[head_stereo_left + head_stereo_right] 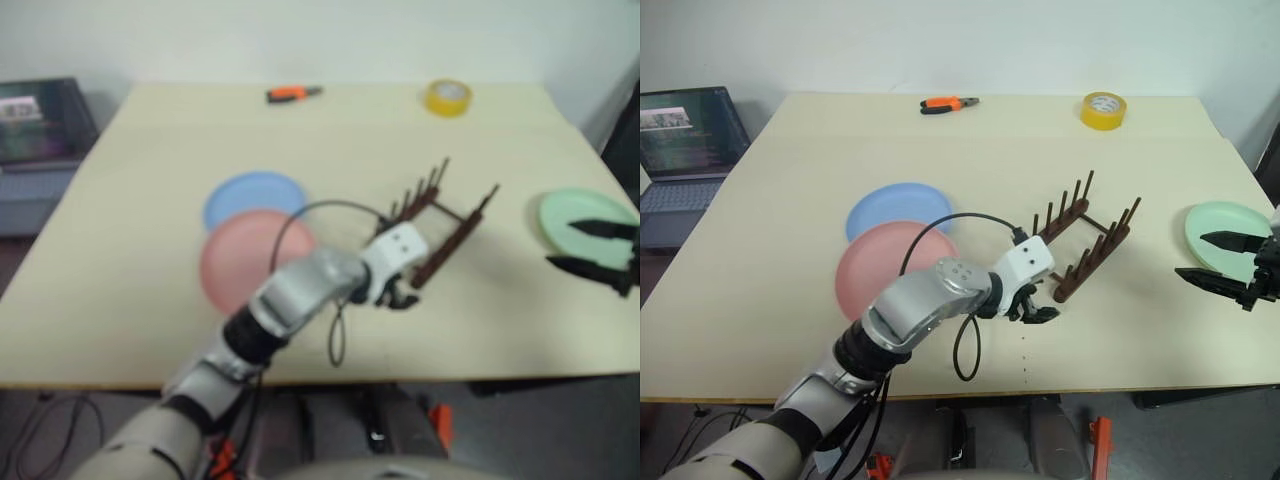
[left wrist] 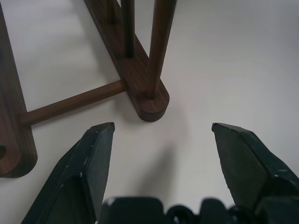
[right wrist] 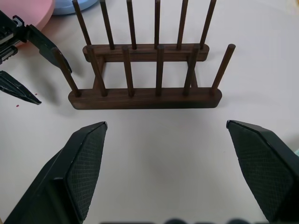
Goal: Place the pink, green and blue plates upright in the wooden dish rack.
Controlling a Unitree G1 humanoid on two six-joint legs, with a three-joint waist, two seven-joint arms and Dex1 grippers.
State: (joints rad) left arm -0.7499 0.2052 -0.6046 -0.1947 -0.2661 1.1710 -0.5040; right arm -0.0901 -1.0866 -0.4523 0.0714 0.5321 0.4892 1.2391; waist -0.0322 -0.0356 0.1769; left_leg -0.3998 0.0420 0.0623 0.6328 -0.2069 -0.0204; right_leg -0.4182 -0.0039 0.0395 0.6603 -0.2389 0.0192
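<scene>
left gripper (image 1: 1032,306) spread wide, empty, at near end of wooden dish rack (image 1: 1086,238) | right gripper (image 1: 1225,262) gaping, over green plate (image 1: 1223,234) | pink plate (image 1: 890,265) overlapping blue plate (image 1: 898,209), flat on table (image 1: 760,250) | likely light, stiff, slick: pinch at rim
</scene>
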